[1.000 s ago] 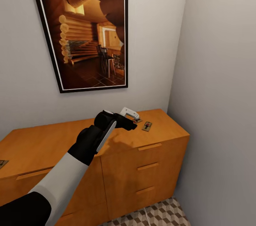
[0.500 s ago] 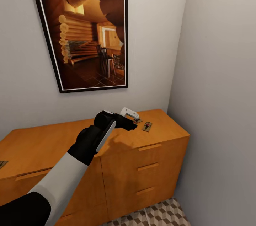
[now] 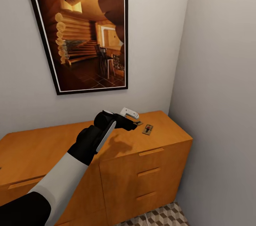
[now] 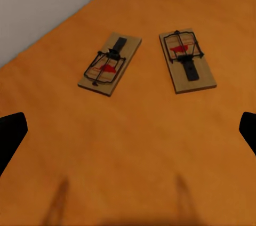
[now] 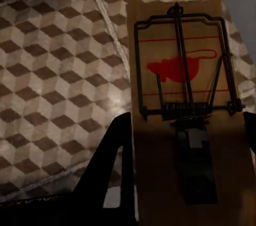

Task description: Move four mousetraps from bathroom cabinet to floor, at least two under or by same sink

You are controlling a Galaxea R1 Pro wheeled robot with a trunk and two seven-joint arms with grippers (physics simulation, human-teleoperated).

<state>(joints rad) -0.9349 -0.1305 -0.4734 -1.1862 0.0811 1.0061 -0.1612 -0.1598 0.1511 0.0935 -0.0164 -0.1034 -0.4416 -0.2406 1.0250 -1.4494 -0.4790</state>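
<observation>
1. Head view: the left gripper (image 3: 134, 122) is extended over the cabinet (image 3: 156, 155) top, near its far right corner. One mousetrap (image 3: 148, 129) lies flat just beyond and to the right of the fingertips; a second trap (image 3: 138, 123) is partly hidden at the fingertips. The side wall (image 3: 220, 94) runs close past the cabinet's right edge, and the rear wall bears a framed picture (image 3: 89, 30). Bathroom floor (image 3: 160, 217) tiles show below the drawer fronts.

2. Left wrist view: the left gripper's jaws stand wide apart and hold nothing. Two mousetraps, left trap (image 4: 110, 63) and right trap (image 4: 186, 59), lie side by side ahead of them, apart, on bare wood.

3. Right wrist view: the right gripper (image 5: 186, 146) is clamped on a held mousetrap (image 5: 181, 77), above the cube-patterned floor (image 5: 58, 77).
</observation>
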